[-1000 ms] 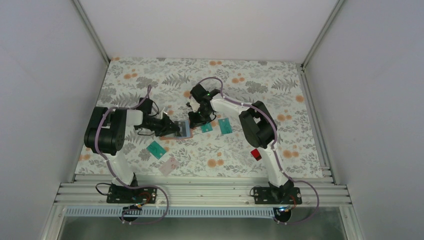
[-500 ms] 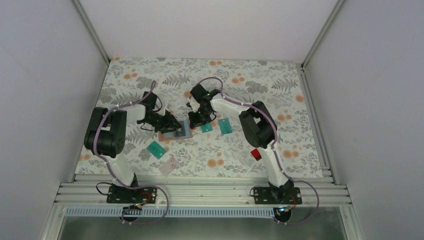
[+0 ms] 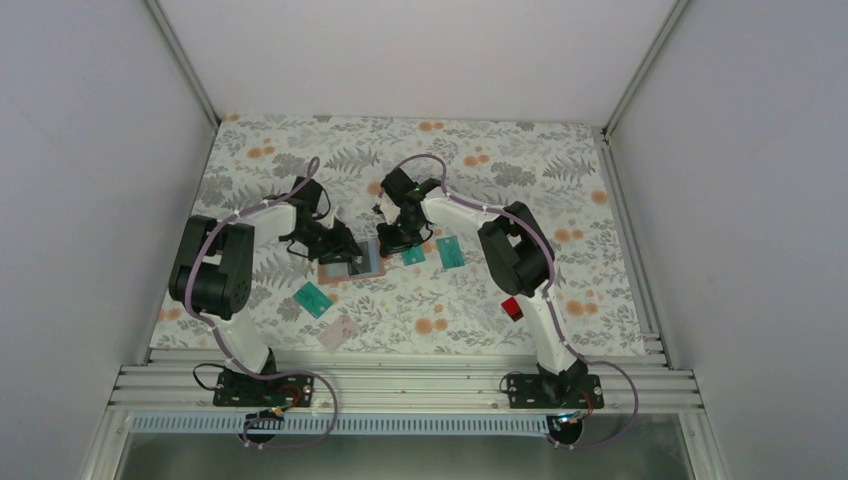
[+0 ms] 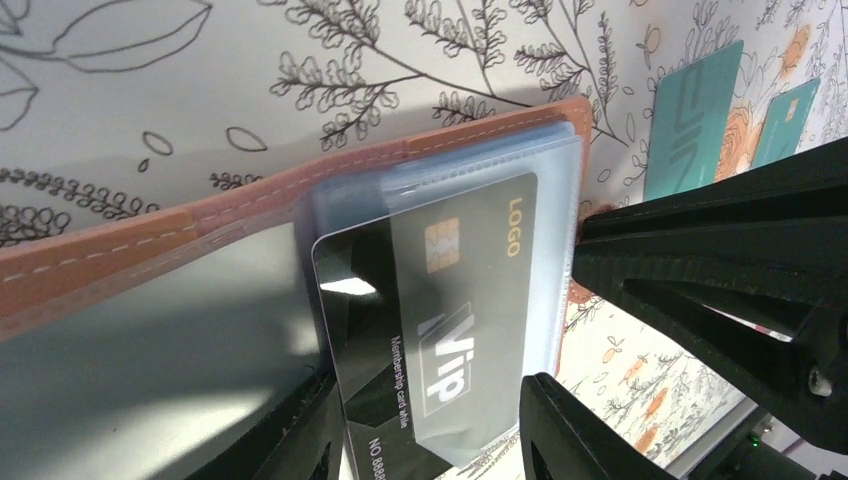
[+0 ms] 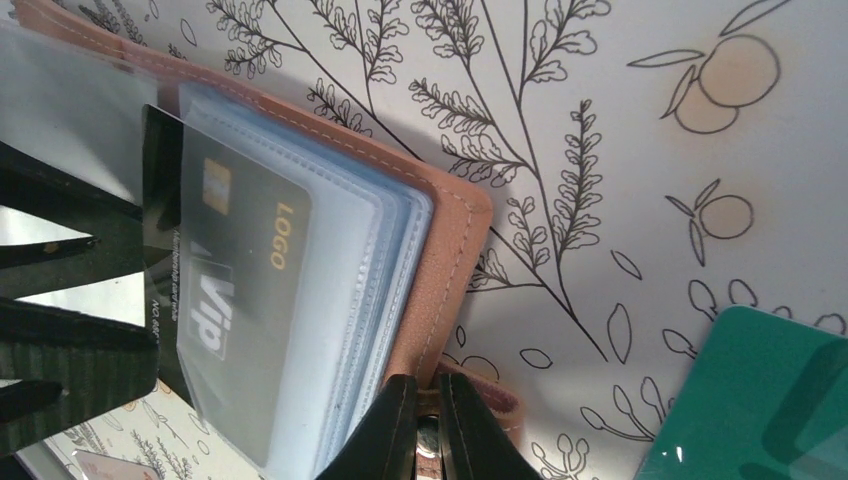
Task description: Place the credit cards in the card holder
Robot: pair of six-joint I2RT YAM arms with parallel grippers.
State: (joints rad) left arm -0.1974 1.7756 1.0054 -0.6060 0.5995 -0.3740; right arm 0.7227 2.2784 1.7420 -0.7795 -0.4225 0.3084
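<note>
Black card (image 4: 440,320) lettering only in wrist views

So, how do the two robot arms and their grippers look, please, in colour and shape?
The left arm and the right arm have white tube-like links and bulky black joint housings. A thin mauve cable runs along each. The right arm carries a green light. The left gripper and right gripper are black, with triangular cut-outs.

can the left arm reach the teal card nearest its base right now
Probably yes: the left gripper stands open, and the teal card lies flat in the open on that arm's side, nothing on it.
</note>
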